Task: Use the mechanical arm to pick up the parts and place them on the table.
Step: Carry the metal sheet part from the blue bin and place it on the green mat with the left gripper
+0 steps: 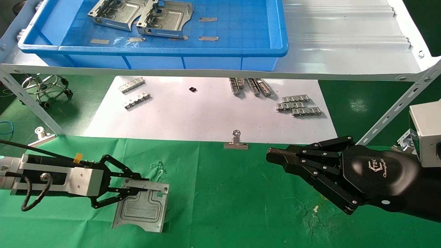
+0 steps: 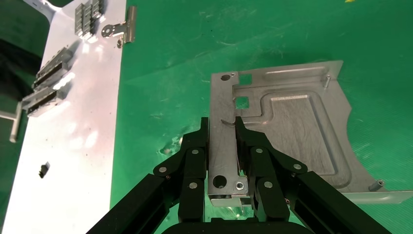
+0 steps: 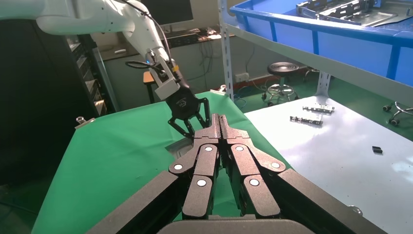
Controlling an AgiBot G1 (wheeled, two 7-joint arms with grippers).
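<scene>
**Left gripper clamped on one part, at the point of set-down**

My left gripper (image 1: 137,187) is closed on the folded rim of one part (image 1: 143,208), the pads pinching the flange along one edge, as the left wrist view shows plainly. The plate sits low over the table (image 1: 241,206) near its front left. It is still held a little above the green cloth, though I cannot judge the gap along its far edge from these views.

My right gripper (image 1: 279,158) hangs idle over the right side of the table, fingers drawn together on nothing.

Two more parts (image 1: 139,15) remain in the blue tray (image 1: 206,57) on the white shelf (image 1: 344,51) above. By my reading the task is roughly a third done, with the release of this plate as the step in hand.

Risks noted:
- The grip is on one edge only. If the plate is not yet flat, opening the jaws would let the free side drop and skid on the cloth.
- The cloth is wrinkled; a fold under the plate could leave it tilted.
- The pads sit close against the flange, so a withdrawal not made straight back could drag the plate along.
- The next reach must clear the shelf edge and the tray wall.
</scene>
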